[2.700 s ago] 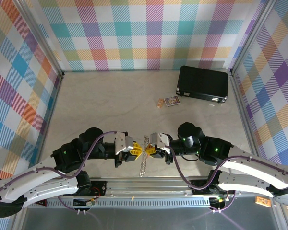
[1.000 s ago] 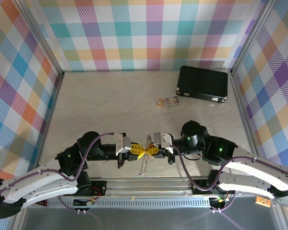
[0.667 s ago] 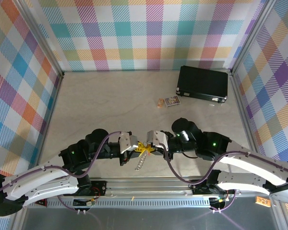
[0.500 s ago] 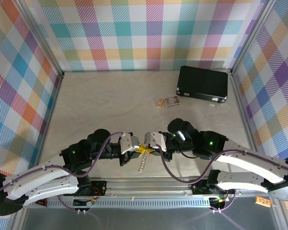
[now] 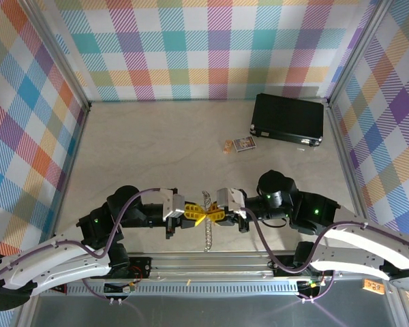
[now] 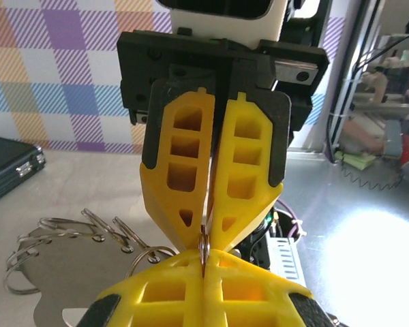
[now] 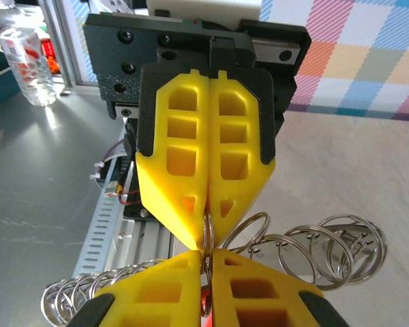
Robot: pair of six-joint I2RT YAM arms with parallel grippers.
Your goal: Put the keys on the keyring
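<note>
step: red-headed silver key (image 7: 204, 300) being threaded onto jagged silver-grey keyring (image 5: 206, 235)
left pincer (image 6: 203, 256): clenched on keyring
right pincer (image 7: 206, 255): clenched on key
next: finer alignment being needed

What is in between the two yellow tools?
The silver-grey jagged metal keyring. One thin ring of it is pinched where the tips of the left tool and right tool meet, clearest in both wrist views.

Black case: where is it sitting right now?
In the top view, the black case lies in the far right corner of the table, just right of the small printed card.
</note>
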